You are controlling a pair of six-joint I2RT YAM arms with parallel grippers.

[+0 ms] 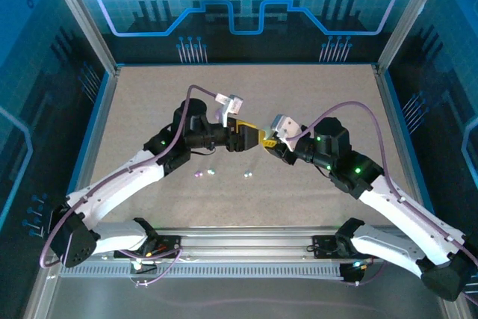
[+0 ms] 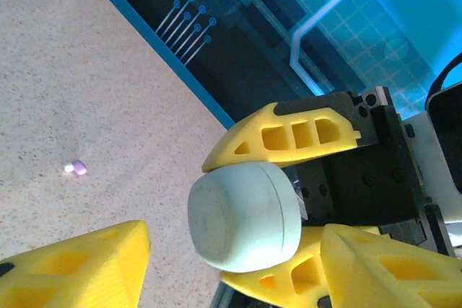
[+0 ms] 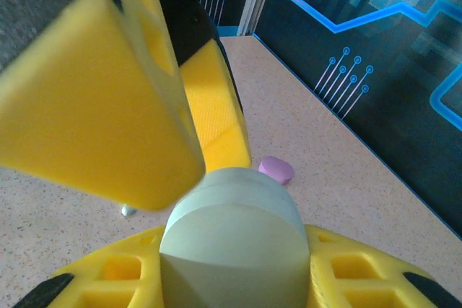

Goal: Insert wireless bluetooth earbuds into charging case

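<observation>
Over the bench [image 1: 149,110] centre: mint case [image 2: 245,214], held where both arms met.
Right gripper [image 1: 270,142]: jaws clamped on the case.
Left gripper [image 1: 254,138]: jaws apart, flanking the case.
Earbuds [image 1: 210,172]: loose on the bench toward its near edge, apart from the case.

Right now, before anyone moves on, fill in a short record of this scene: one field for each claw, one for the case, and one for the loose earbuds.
left claw: open, fingers spread either side of the mint case
right claw: shut on the mint case, mid-table where the arms meet
mint case: appears closed
earbuds: a few lie loose on the table, nearer the arm bases
purple earbud: on the table, untouched
</observation>
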